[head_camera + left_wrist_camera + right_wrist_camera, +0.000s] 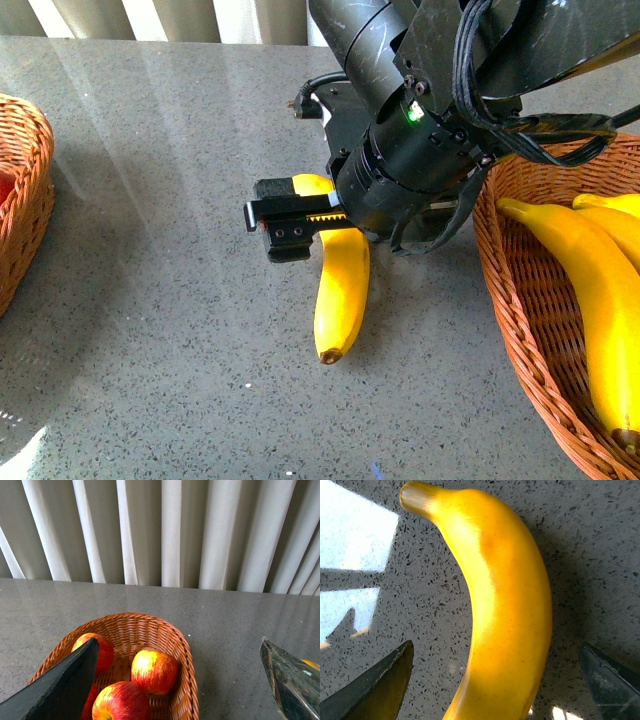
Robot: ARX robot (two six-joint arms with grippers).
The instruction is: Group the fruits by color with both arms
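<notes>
right tool (495, 680) spread wide astride banana (342, 290) | left tool (180, 680) apart | banana's long axis toward robot

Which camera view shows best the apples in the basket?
The left wrist view. Three apples lie in plain sight inside the basket, though the left gripper's finger hides part of one. The front view shows only the basket's edge with a bit of red. The right wrist view shows no apples, only a banana.
</notes>
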